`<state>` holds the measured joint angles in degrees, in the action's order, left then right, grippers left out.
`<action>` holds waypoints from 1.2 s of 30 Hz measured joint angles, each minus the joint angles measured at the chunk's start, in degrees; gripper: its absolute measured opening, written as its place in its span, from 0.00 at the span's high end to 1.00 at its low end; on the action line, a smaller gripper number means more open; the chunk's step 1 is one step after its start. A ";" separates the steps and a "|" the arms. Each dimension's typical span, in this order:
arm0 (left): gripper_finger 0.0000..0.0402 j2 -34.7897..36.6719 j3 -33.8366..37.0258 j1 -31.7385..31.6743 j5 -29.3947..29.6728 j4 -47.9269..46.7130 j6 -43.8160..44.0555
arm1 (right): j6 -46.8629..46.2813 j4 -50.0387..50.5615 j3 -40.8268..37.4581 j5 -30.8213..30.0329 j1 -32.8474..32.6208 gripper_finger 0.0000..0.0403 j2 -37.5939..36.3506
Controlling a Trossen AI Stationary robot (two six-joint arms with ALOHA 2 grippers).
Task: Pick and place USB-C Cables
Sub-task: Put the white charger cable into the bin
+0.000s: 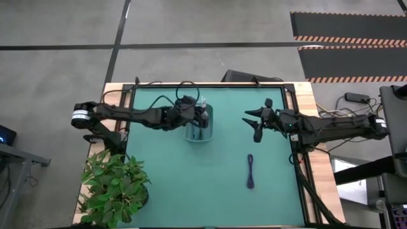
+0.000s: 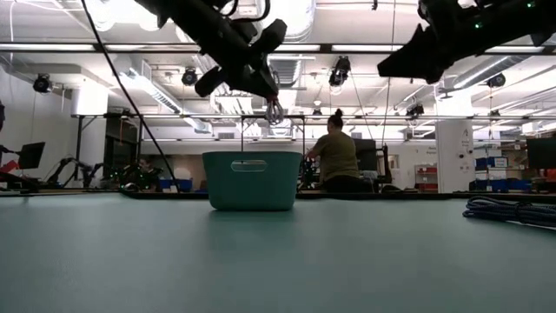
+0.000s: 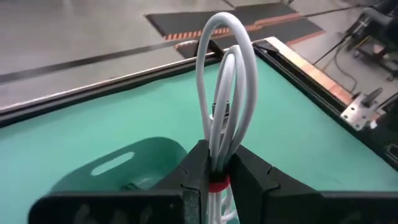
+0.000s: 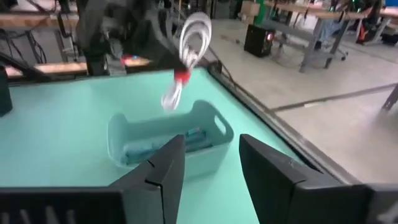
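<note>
**White cable held above the bin, purple cable still on the mat**

The left gripper [image 1: 202, 116] is pinched on the white cable with the red tie [image 3: 227, 93], its two fingers [image 3: 196, 165] pressed against the bundle right at the tie. In the left wrist view the loops rise out beyond the fingertips, and in the right wrist view the same bundle [image 4: 186, 50] hangs clear in the air with nothing touching it but the fingers. Directly under this gripper sits the teal bin [image 1: 198, 130]; the low view shows the gripper up above the bin's rim [image 2: 248, 156], with the cable's end dangling from it and not reaching the bin. Inside the bin, the right wrist view shows a blue cable [image 4: 193, 135] lying on the floor of the container.

The right gripper [image 1: 252, 121] is raised off the green mat [image 1: 191, 184] well apart from the bin, its fingers [image 4: 165, 165] spread wide with nothing between them. The dark purple cable [image 1: 250, 172] lies on the mat below and near this gripper, stretched out lengthways and untouched. In the low view it shows as a flat coil [image 2: 512, 211] at the mat's edge.

A potted plant [image 1: 114, 187] stands at the table corner in front of the left arm.
</note>
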<state>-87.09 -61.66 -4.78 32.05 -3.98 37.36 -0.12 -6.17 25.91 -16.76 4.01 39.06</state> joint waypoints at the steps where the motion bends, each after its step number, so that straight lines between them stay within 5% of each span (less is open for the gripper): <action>1: 0.91 0.00 -1.26 -0.05 0.00 -2.01 0.37 | -0.03 1.54 -0.02 0.00 0.00 0.65 -0.59; 9: 0.91 -0.02 -8.59 -0.62 -2.83 -18.89 8.04 | -0.56 7.64 -0.02 0.02 0.00 0.64 -3.14; 22: 0.91 -0.97 -10.80 -8.14 -28.61 -26.30 26.81 | 2.25 10.63 -0.02 -0.24 0.02 0.65 -2.97; 29: 0.91 -1.12 -10.22 -12.16 -31.48 -29.71 32.74 | 3.78 10.66 -0.02 -0.43 0.02 0.65 -2.92; 36: 0.91 -4.69 -11.42 -14.66 -33.38 -29.07 29.76 | 5.25 10.62 -0.02 -1.51 0.04 0.65 -2.90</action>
<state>-91.78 -73.08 -19.44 -1.33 -33.05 67.12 5.13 4.45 25.89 -18.26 4.05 36.16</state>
